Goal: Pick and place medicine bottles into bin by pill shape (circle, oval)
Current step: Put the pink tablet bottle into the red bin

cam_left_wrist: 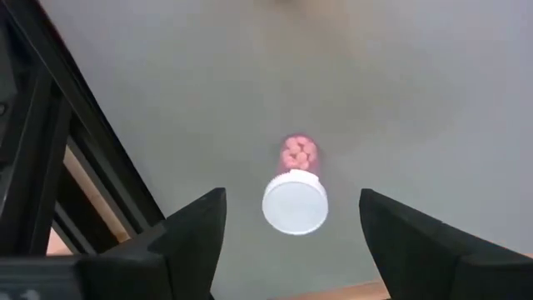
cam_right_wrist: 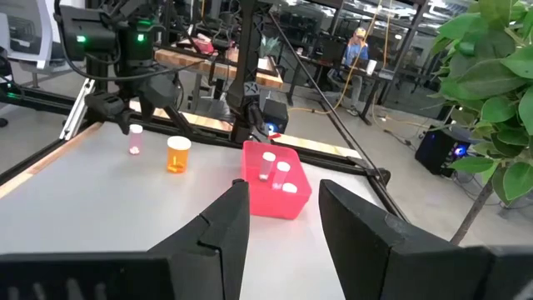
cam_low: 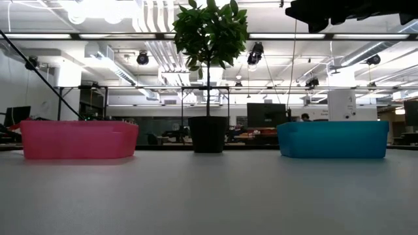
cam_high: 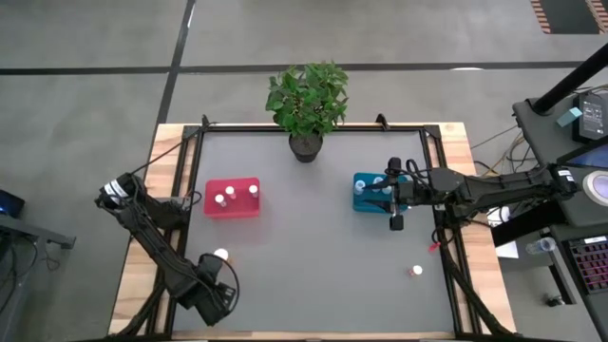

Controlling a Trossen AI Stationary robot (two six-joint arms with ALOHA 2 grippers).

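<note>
Near the grey table's [cam_high: 313, 247] front-left corner, the left gripper [cam_left_wrist: 291, 225] hangs released above a white-capped clear bottle of pink pills [cam_left_wrist: 296, 196]. The right gripper [cam_high: 393, 201], narrowly parted and empty, hovers over the teal-blue rectangular bin [cam_high: 363, 195].

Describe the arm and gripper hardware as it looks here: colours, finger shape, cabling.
Both arms are dark, near-black, jointed links. The left gripper has two broad, flat, wedge-shaped black fingers with matte faces. The right gripper has the same black tapered fingers. The right arm carries black cabling along its links and a small red mark near its base; the left arm has a pale fitting near its base.
</note>
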